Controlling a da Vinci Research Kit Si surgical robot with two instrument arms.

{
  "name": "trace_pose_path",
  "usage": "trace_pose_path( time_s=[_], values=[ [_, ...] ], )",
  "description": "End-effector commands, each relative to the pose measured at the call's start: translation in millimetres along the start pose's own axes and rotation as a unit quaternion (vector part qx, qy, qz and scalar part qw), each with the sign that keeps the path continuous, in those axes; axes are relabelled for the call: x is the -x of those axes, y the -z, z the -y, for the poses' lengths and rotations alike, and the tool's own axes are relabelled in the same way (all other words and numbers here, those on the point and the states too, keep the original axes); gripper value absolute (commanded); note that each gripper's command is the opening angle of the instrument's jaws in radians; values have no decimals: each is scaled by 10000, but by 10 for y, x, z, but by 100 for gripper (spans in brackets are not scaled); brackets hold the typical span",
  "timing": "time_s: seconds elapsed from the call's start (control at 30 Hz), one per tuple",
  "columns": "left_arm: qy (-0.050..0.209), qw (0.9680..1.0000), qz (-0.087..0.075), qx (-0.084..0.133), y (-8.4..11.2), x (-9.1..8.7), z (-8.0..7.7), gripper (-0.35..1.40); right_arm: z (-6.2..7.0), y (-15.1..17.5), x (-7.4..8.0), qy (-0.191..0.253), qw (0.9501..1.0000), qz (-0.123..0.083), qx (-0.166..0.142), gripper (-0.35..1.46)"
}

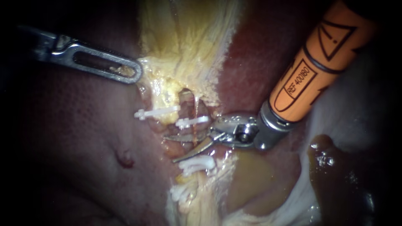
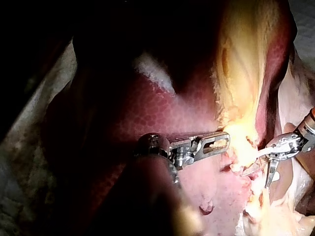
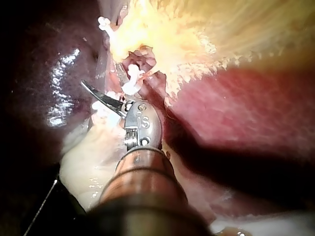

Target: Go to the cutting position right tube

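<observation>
My right instrument (image 1: 171, 149) comes in from the upper right on an orange shaft, and its two curved blades stand open. A thin reddish tube (image 1: 195, 109) runs down between the blades, which straddle it between an upper white clip (image 1: 191, 121) and a lower white clip (image 1: 197, 163). Further left sit another clip (image 1: 157, 112) and a low one (image 1: 182, 192). My left instrument (image 1: 136, 72), with slotted jaws, is shut on the edge of the yellow tissue (image 1: 184, 46) and holds it to the left. The left wrist view shows these jaws (image 2: 222, 142) against the yellow tissue.
Dark red liver (image 1: 83, 138) lies to the left and behind the orange shaft. A pool of brownish fluid (image 1: 251, 180) sits under the right instrument's wrist. White material (image 1: 356, 109) and a dark glossy lump (image 1: 331, 167) lie at the right.
</observation>
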Motion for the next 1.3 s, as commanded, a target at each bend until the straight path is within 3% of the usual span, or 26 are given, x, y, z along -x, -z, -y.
trace_pose_path(
  time_s=[0.03, 0.53, 1.0, 1.3],
  values=[
    [3, 10000, 1, 2, 0, 0, 0, -35, -1, -1, -1, -1, 10000, -4, 21, 129],
    [4, 10000, 2, 4, 0, 0, 0, -35, -2, -4, -3, 3, 9999, -137, -43, 129],
    [3, 10000, 2, 5, -1, 0, 0, -35, 31, -14, -11, -12, 9988, -352, -327, 129],
    [3, 10000, 2, 4, -1, 0, 0, -35, 40, -12, -20, -27, 9981, -430, -441, 131]
  ],
)
